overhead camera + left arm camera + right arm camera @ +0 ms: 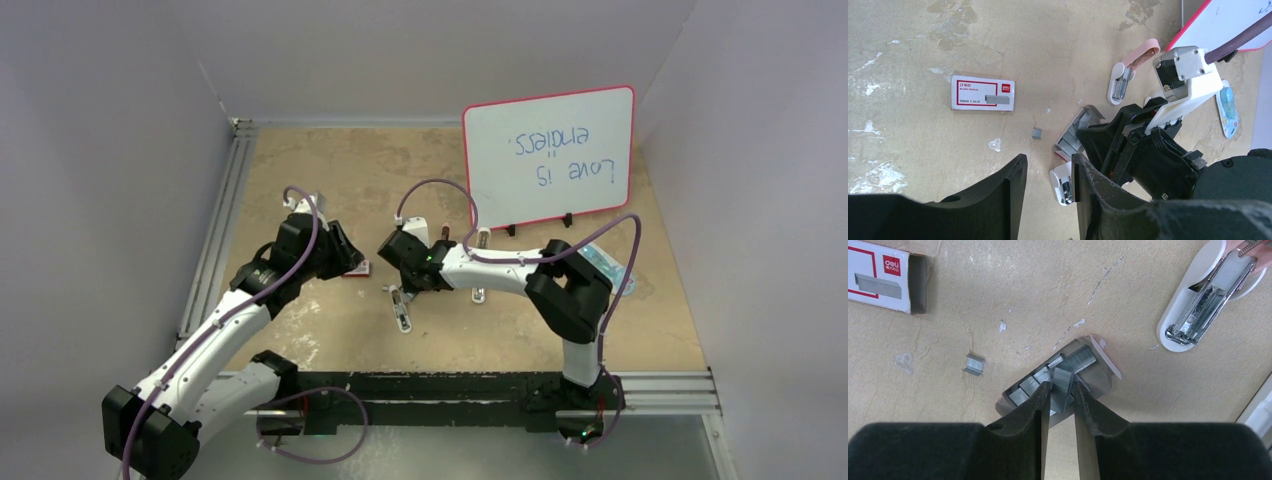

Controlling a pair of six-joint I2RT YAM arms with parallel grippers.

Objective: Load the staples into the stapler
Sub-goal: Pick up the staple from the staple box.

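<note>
Grey staples (1063,381) in their tray (1109,371) sit inside the right hand (1062,390), clamped or not I cannot tell; left hand (1049,164) apart, empty.

- The right gripper (1062,390) blocks the small grey tray (1100,374) of silvery staples (1063,382).
- Bare tan tabletop (998,305) lies open between tray and red-and-white cardboard box (885,277), save one loose staple clump (974,364).
- An open pink-and-white mini stapler (1205,300) lies near the tray, apart.

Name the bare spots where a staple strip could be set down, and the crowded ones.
Free: the table between the staple box and the whiteboard; also the stretch between the near stapler and the base rail. Crowded: around the staple tray, where the right gripper reaches in.
</note>
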